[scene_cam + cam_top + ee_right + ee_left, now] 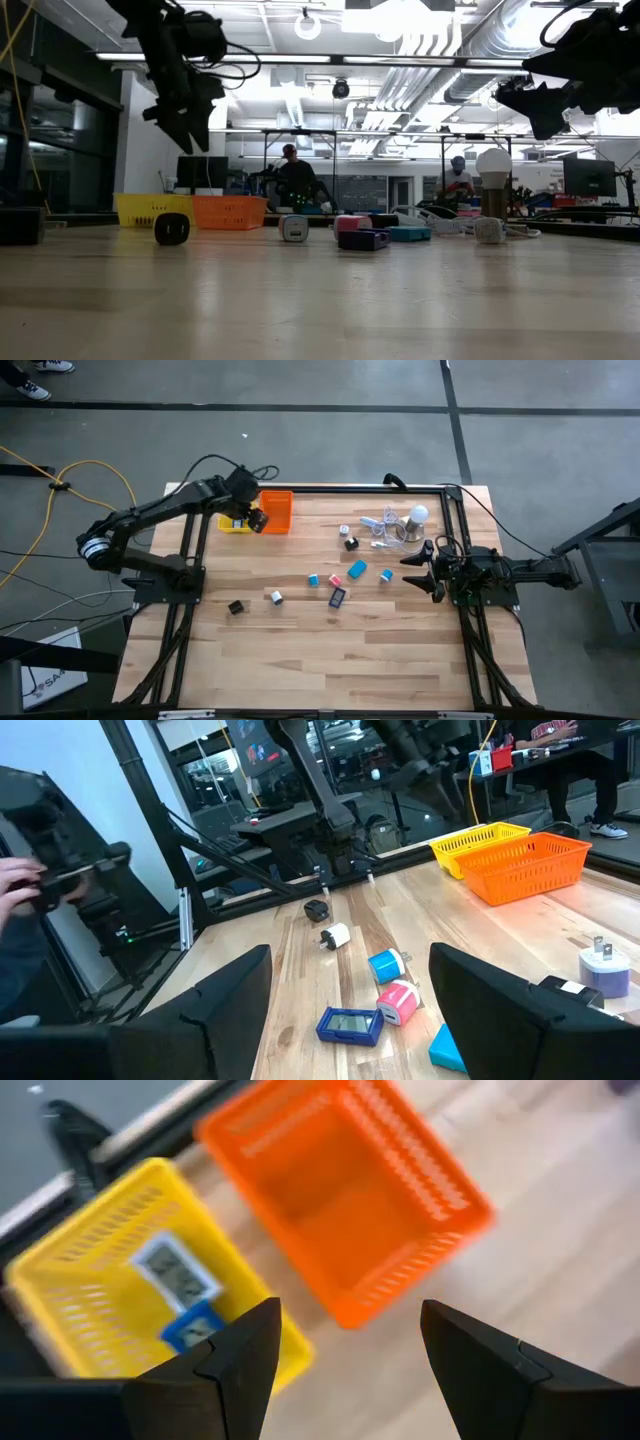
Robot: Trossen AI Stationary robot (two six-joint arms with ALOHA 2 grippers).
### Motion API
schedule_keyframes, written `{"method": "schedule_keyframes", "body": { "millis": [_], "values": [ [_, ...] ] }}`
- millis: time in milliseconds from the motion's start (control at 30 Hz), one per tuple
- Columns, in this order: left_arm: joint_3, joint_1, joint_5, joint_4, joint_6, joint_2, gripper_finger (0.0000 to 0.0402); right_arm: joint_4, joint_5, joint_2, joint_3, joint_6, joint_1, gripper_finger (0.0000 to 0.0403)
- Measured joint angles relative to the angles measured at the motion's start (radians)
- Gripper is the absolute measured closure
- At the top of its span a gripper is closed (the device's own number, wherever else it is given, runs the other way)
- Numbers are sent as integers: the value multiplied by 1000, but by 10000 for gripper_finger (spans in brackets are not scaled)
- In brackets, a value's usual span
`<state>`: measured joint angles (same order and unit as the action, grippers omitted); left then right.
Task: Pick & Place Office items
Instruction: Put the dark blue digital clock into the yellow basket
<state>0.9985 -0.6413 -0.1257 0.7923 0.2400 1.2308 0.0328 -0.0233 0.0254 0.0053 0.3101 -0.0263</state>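
The office items lie scattered on the table's middle: a black piece (236, 607), a white one (276, 597), a light-blue one (313, 579), a pink-red one (335, 580), a dark-blue packet (337, 597) and blue pieces (358, 569). A white piece (176, 1272) and a blue piece (192, 1327) rest in the yellow basket (70, 1290). My left gripper (350, 1320) hangs open above the yellow and orange baskets (255, 520). My right gripper (350, 960) is open and raised at the table's right (412, 570), with its fingers pointing at the scattered pieces.
The orange basket (277, 511) stands next to the yellow one (233, 524) at the far left. A round white light bulb (418, 515) and a white cable (384, 526) lie far right. Bare wood shows along the near side. People show in the room behind.
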Motion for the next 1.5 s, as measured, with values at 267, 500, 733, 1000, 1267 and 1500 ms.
{"method": "schedule_keyframes", "body": {
  "millis": [267,500,733,1000,1267,1500],
  "values": [
    [0,205,-1,-31,108,0,167,0,0,0,0,0,0,144],
    [0,370,-67,-64,193,30,167,0,0,0,0,0,0,144],
    [0,489,-72,-123,206,96,167,0,0,0,0,0,0,144],
    [0,582,-71,-246,190,146,167,0,0,0,0,0,0,144],
    [0,644,-69,-345,187,222,167,0,0,0,0,0,0,144],
    [0,668,-69,-445,315,292,167,0,0,0,0,0,0,144]
  ]
}}
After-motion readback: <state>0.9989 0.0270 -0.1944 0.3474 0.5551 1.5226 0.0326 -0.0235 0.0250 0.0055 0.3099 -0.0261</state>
